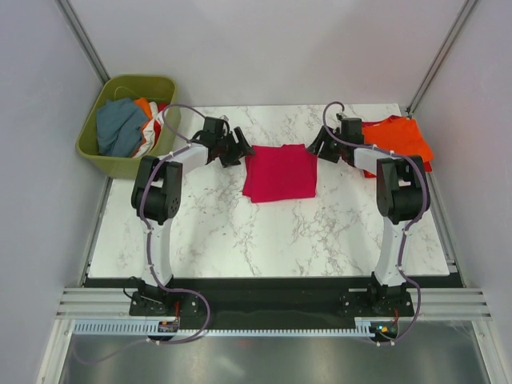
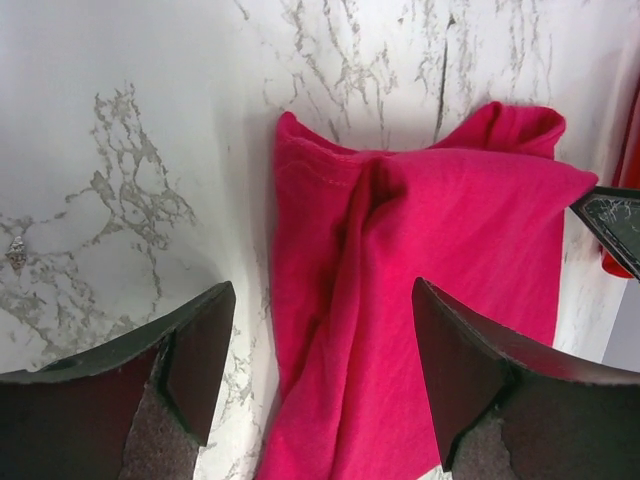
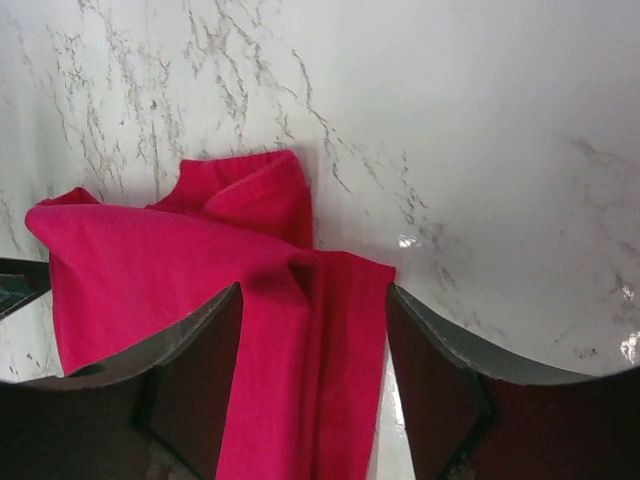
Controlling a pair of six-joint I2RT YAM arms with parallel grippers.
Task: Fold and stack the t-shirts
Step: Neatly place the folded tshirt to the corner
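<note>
A magenta-pink t-shirt [image 1: 280, 172] lies folded into a rough square at the back middle of the marble table [image 1: 264, 240]. My left gripper [image 1: 236, 149] is low at the shirt's back left corner. In the left wrist view it [image 2: 322, 300] is open, its jaws straddling the shirt's [image 2: 450, 230] wrinkled edge. My right gripper [image 1: 320, 147] is at the back right corner. In the right wrist view it [image 3: 313, 295] stands open astride a folded edge strip of the shirt [image 3: 150, 260]. An orange t-shirt [image 1: 400, 136] lies folded over a red one at the back right.
An olive-green basket [image 1: 94, 152] holding grey-blue, orange and white cloth stands off the table's back left corner. Grey walls close in on both sides and the back. The arm bases sit on a black rail [image 1: 272, 300] at the near edge.
</note>
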